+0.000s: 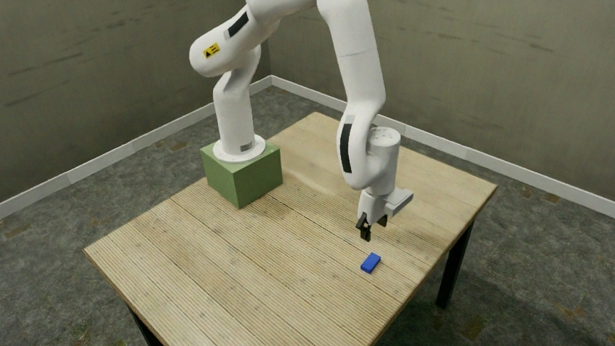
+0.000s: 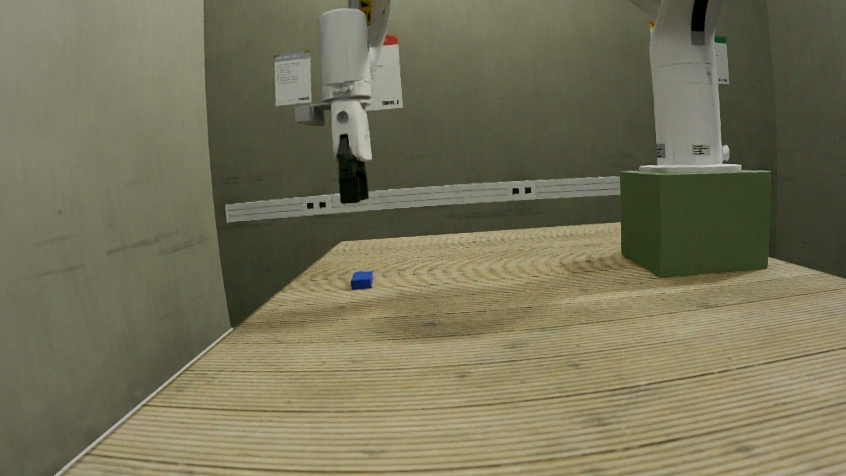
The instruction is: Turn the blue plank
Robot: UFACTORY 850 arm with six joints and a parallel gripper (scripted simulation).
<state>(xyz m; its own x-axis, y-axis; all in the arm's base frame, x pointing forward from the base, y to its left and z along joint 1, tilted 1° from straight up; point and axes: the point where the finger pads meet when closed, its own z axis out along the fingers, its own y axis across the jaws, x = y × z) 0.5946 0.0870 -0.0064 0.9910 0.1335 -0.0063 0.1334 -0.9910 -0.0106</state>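
Observation:
The blue plank lies flat on its broad face on the wooden table, near the right front edge. It also shows in the exterior view, small and low on the table top. My gripper hangs above the table, a little behind the plank and well clear of it, fingers pointing down. The fingers are open and hold nothing. In the exterior view the gripper is seen edge-on, high above the plank.
The arm's green base block stands at the back left of the table, at the right in the exterior view. The table's right edge runs close to the plank. Walls enclose the room.

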